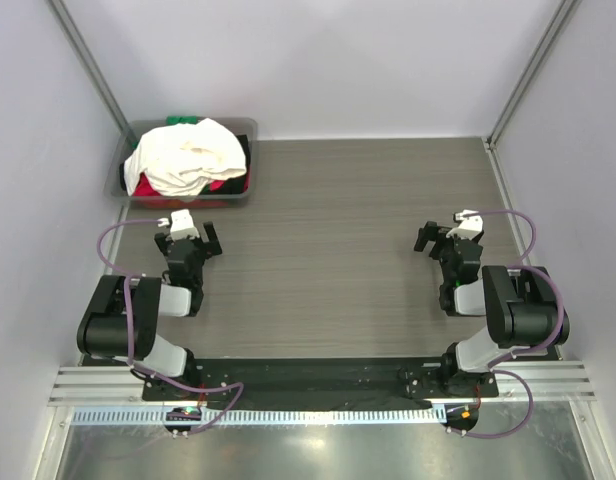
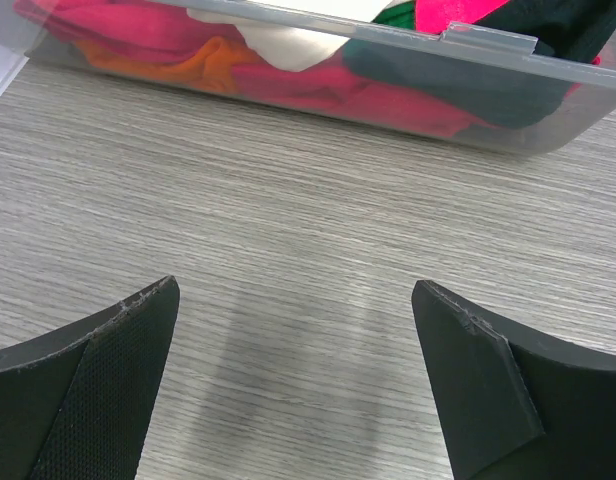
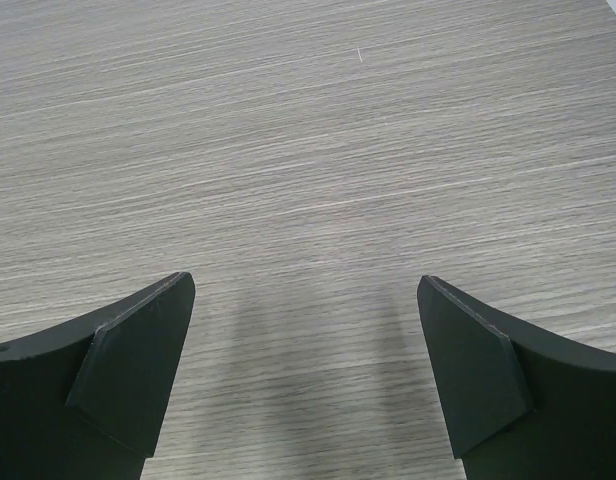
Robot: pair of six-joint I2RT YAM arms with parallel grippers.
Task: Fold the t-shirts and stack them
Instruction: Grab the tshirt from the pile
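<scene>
Down at the near edge, both arms sit folded back over their bases, and each claw hovers low above the wood-grain desk [image 1: 328, 230]. The left claw [image 1: 188, 237] is spread wide: its wrist view shows the left claw [image 2: 293, 300] with nothing but bare desk between its two dark pads. Same story on the other side, where the right claw [image 1: 443, 235] also stands wide apart and holds nothing, confirmed by the right claw [image 3: 306, 290] over plain desk in its own view. Further out, just ahead of the left claw, sits the grey bin [image 1: 238, 122] at the far left corner, and all the t-shirts [image 1: 188, 160] are heaped inside it. On top lies the cream-white tee [image 1: 203, 150], bulging above the rim, with a pink-red tee [image 1: 235, 185] beneath it and a green tee [image 1: 178, 121] peeking out at the back. Through the translucent bin [image 2: 488, 45] wall, the left wrist view picks out the pink-red tee [image 2: 388, 100], an orange fold [image 2: 203, 55] and a dark tee [image 2: 468, 85] pressed against it.
</scene>
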